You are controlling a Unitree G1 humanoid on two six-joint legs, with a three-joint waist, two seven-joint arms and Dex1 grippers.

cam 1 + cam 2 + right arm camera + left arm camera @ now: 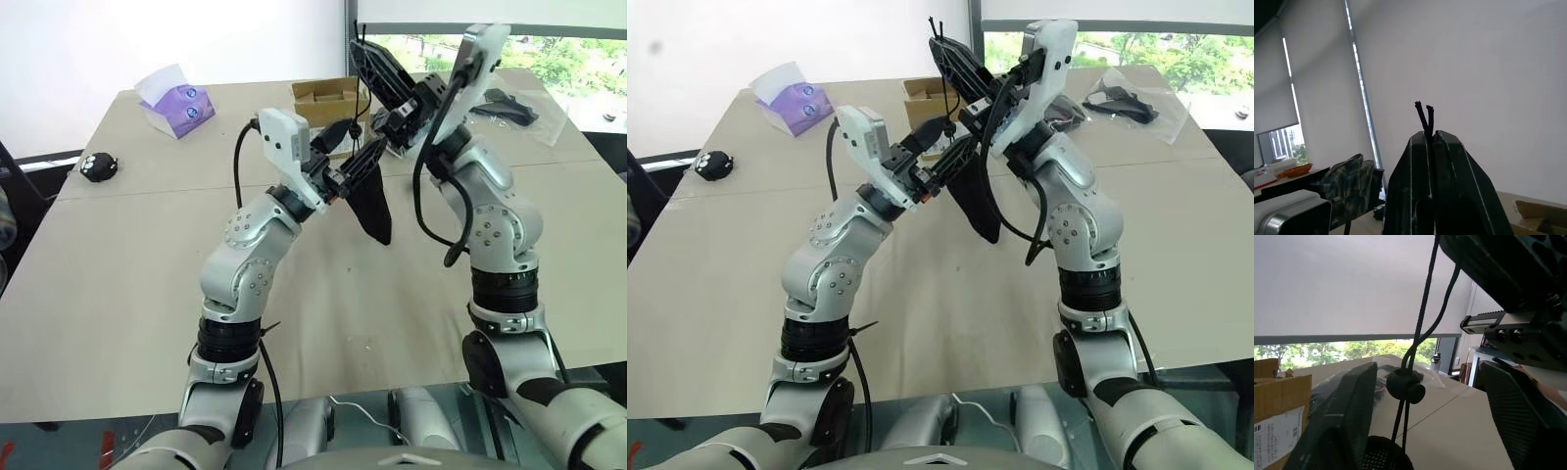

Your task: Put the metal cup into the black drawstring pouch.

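The black drawstring pouch (373, 210) hangs in the air above the table, between my two raised arms. My right gripper (361, 49) is shut on the pouch's thin cord, and the cord ends (1425, 113) stick out past its fingertips. My left gripper (354, 154) is at the top of the pouch, open. In the left wrist view its fingers (1347, 411) stand wide apart, with the cord and its round cord lock (1405, 384) between them and touching neither. The metal cup is out of view.
On the beige table (127, 294) behind the arms are a cardboard box (328, 96), a purple tissue pack (174, 101) at the back left, a small black object (98, 166) at the left edge, and clear plastic bags with black contents (514, 103) at the back right.
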